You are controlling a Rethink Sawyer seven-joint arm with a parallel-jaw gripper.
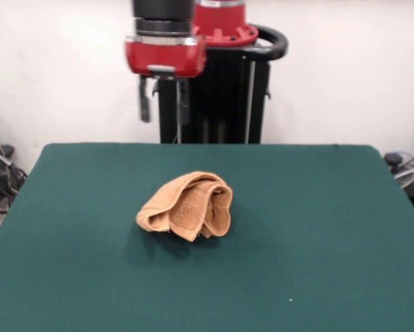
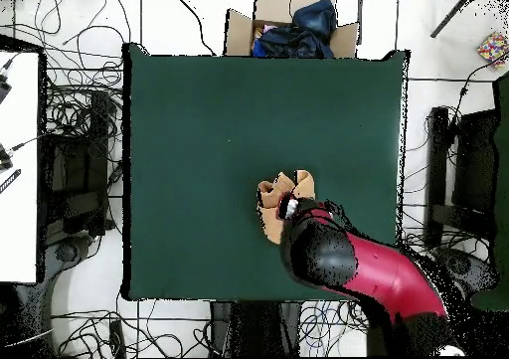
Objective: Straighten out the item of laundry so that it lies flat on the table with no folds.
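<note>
Towel (image 1: 187,205) sits crumpled in a rounded, folded heap near the middle of the green tabletop (image 1: 318,207); one woven band curls across its near face. Gripper (image 1: 163,102) hangs high above the towel, clear of the cloth; jaws apart, holding nothing.

The towel (image 1: 187,207) beneath me is soft looped terry cloth, rough and matt, with a smoother woven band showing along one folded edge. The table (image 1: 318,221) wears a dark green felt-like cloth, flat and dull, taking no shine at all. My own wrist housing (image 1: 165,54) is glossy red plastic with a bright metal ring, and my gripper (image 1: 163,100) hangs below it with dark, matt fingers (image 1: 145,100).
</note>
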